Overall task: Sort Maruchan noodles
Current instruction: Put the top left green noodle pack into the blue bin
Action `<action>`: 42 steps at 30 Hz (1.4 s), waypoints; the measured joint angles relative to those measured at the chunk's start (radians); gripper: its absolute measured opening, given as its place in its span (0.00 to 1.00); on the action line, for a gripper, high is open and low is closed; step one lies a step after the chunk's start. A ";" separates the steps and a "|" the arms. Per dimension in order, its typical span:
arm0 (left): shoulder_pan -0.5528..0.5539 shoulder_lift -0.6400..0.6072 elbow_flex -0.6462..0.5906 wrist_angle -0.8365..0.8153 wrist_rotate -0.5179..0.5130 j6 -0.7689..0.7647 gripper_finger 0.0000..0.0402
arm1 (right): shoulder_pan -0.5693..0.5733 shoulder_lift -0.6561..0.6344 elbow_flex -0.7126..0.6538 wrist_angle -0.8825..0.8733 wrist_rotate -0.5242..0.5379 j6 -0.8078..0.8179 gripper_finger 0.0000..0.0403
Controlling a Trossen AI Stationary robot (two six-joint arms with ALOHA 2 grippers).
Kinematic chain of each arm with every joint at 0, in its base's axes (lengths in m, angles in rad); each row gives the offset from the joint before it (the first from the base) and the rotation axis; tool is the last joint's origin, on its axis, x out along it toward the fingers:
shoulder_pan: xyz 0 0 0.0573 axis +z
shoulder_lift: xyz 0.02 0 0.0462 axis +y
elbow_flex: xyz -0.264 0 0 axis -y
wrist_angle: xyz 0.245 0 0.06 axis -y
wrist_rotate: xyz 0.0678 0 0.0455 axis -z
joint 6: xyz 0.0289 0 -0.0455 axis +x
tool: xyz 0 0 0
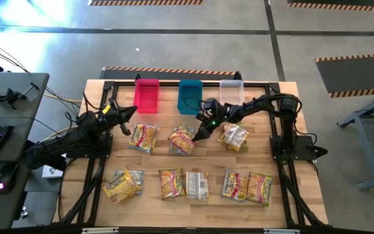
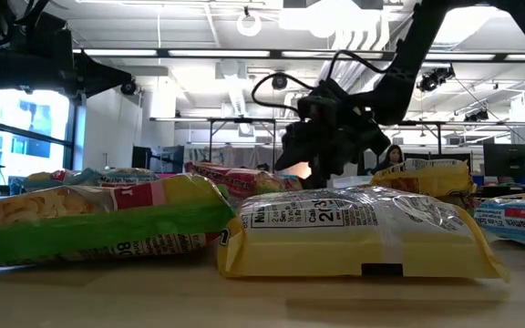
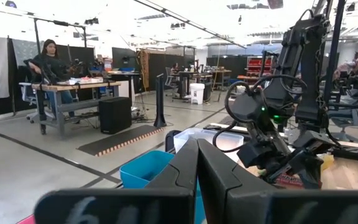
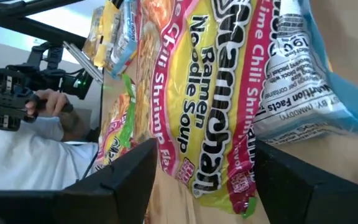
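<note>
The right pincer (image 1: 199,134), spread wide, hovers over a Lime Chili Shrimp ramen packet (image 4: 210,106) mid-table, near the blue bin (image 1: 189,95); lowering and pinching it looks next. The left pincer (image 1: 130,112), pressed together, waits far left.

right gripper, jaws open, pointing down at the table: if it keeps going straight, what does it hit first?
Most likely the Lime Chili Shrimp packet: it fills the gap between the right gripper's open jaws in the wrist view. From above, the tip sits at the edge of the middle packet pile. Depth is unclear, so contact is not confirmed.
</note>
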 joint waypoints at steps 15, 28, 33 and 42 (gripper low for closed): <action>0.000 0.000 0.000 0.000 0.000 0.000 0.00 | 0.027 0.000 -0.001 0.032 0.033 0.050 0.19; 0.000 0.000 0.000 0.000 0.000 0.000 0.00 | 0.027 0.000 0.069 0.058 -0.041 0.095 0.08; 0.000 0.000 0.000 0.000 0.000 0.000 0.00 | 0.017 -0.022 0.131 0.010 -0.083 0.075 0.06; 0.000 0.000 0.000 -0.001 0.000 0.001 0.00 | -0.079 -0.122 0.395 -0.491 -0.057 -0.233 0.05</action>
